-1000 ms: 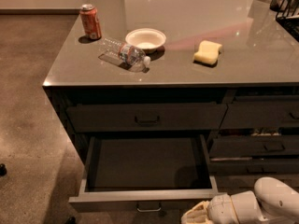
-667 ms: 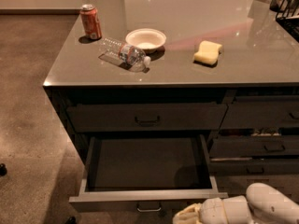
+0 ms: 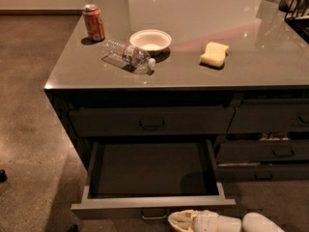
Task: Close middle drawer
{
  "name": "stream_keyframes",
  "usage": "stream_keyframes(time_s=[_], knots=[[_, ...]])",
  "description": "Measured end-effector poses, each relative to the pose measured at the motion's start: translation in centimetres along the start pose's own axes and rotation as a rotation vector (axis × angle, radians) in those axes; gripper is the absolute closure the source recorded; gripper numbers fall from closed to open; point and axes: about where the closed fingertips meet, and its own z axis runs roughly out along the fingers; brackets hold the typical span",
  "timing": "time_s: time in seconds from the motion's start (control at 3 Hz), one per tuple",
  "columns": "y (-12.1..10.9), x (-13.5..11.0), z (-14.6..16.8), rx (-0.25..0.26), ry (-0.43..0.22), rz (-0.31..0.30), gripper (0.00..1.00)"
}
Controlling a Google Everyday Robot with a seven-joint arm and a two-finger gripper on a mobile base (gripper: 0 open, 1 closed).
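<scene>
The middle drawer (image 3: 149,201) is the wide dark grey one and stands pulled far out of the cabinet. Its deep dark box looks empty and its pale rim shows all round. Its low flat front faces me at the bottom of the camera view, with the small bar pull (image 3: 153,216) at its centre. My gripper (image 3: 181,221), cream and white, comes in from the bottom right. It sits low in front of the drawer front, just right of the pull and very close to it.
On the grey countertop (image 3: 251,62) stand a red soda can (image 3: 93,22), a lying plastic water bottle (image 3: 128,56), a white bowl (image 3: 150,40) and a yellow sponge (image 3: 215,54). The top drawer (image 3: 152,121) above is shut. Narrower drawers (image 3: 270,153) sit to the right.
My gripper has moved left along the bottom of the drawer front, towards the bar pull. The drawer stands as far out as before.
</scene>
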Motion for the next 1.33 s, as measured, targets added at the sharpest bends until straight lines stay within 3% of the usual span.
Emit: stream_keyframes(time_s=[0.33,0.67,1.0,1.33], knots=[[-1.9,0.8,0.2,0.083,0.020,-0.002,1.00],[-2.2,1.6,2.6,0.076,0.040,-0.030,1.00],[-3.8,4.3,5.4,0.095,0.067,-0.064,1.00],[-4.2,4.5,5.7,0.101,0.067,-0.070,1.00]])
